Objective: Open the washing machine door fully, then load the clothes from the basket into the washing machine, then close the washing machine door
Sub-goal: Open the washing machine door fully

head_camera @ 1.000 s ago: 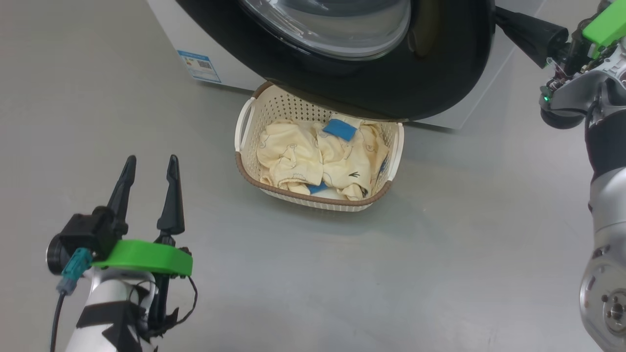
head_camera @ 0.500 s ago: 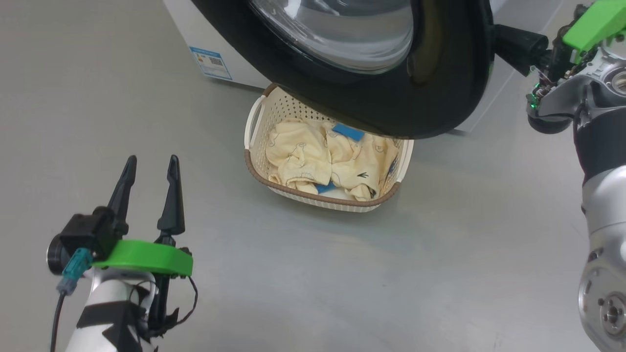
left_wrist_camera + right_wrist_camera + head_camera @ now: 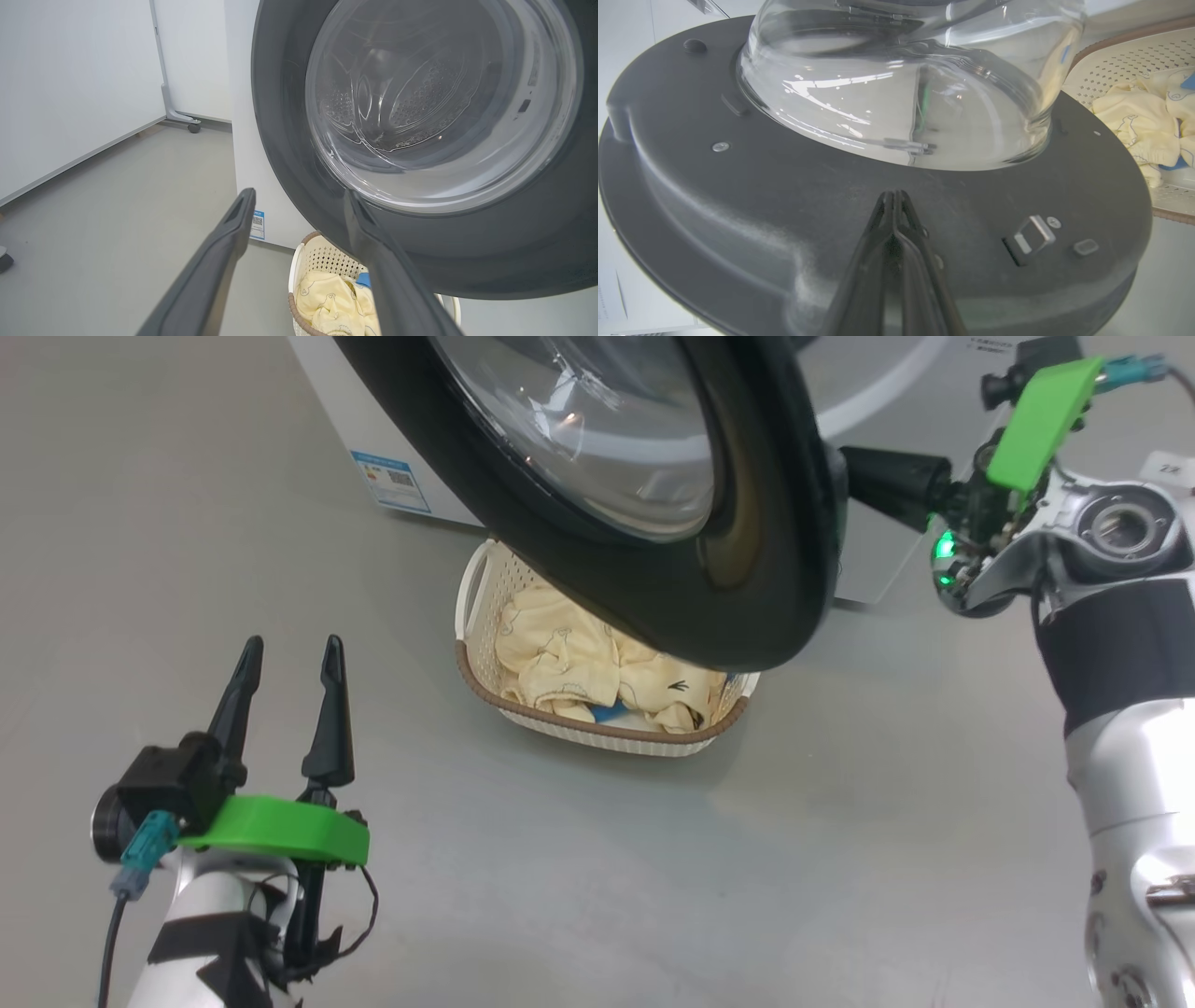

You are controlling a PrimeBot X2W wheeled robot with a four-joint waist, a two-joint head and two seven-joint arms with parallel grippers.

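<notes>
The washing machine door (image 3: 747, 607), a black ring around a bulging glass bowl, stands partly swung out from the white washing machine (image 3: 327, 401). My right gripper (image 3: 848, 472) is shut, with its tips pressed against the door's inner face (image 3: 761, 196), below the glass bowl (image 3: 896, 88). Under the door sits the basket (image 3: 597, 726), its far half hidden by the ring, holding the cream-yellow clothes (image 3: 560, 663). My left gripper (image 3: 289, 653) is open and holds nothing, low at the left over bare floor. In its wrist view the door (image 3: 289, 154) and the basket (image 3: 303, 252) lie beyond its fingers.
A blue label (image 3: 392, 481) marks the machine's lower front. A metal latch hook (image 3: 1031, 235) sticks out of the door's inner face. A white panel on a wheeled foot (image 3: 187, 122) stands to the left of the machine. Grey floor stretches in front of the basket.
The door has swung further out and now covers more of the basket. My shut right gripper has moved left with it. The head camera has shifted a little. The left arm stayed still.
</notes>
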